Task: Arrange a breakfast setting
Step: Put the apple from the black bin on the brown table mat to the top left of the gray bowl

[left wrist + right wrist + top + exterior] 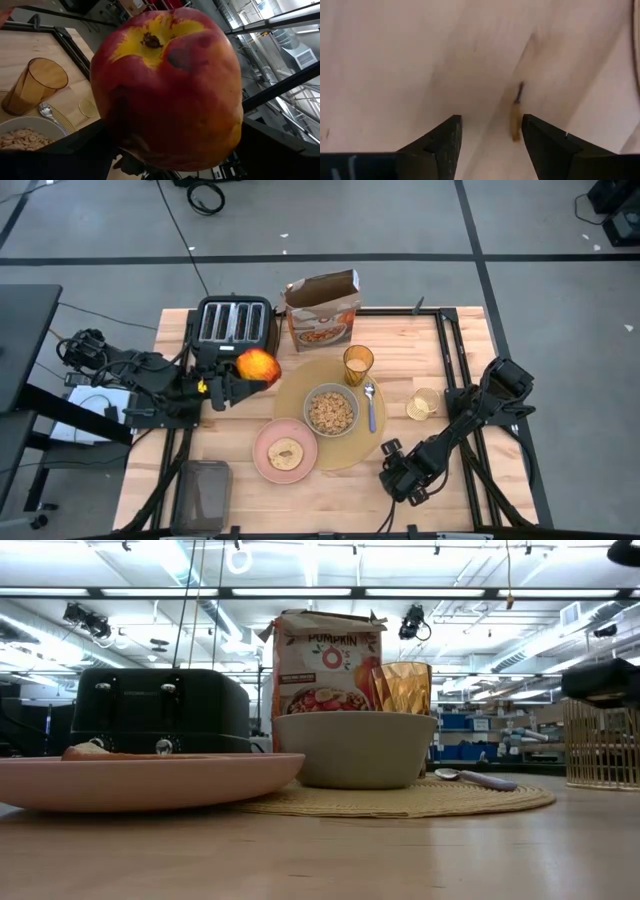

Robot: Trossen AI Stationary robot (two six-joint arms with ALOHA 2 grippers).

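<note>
Apple (167, 85) fills the left wrist view, pinched in the left pincer (232, 380) above the surface beside the toaster (233, 323). Bowl (330, 410), glass (358, 363) and spoon (370, 405) sit on the placemat (295, 390); bagel half (286, 453) on the plate (262, 455). Only the apple remains. Right pincer (487, 131) waits spread near the front edge.

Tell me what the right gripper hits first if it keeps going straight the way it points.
Probably the bare wooden table: the right gripper, open and empty, looks onto plain wood with nothing between its fingers. How far off the surface lies is unclear.
</note>
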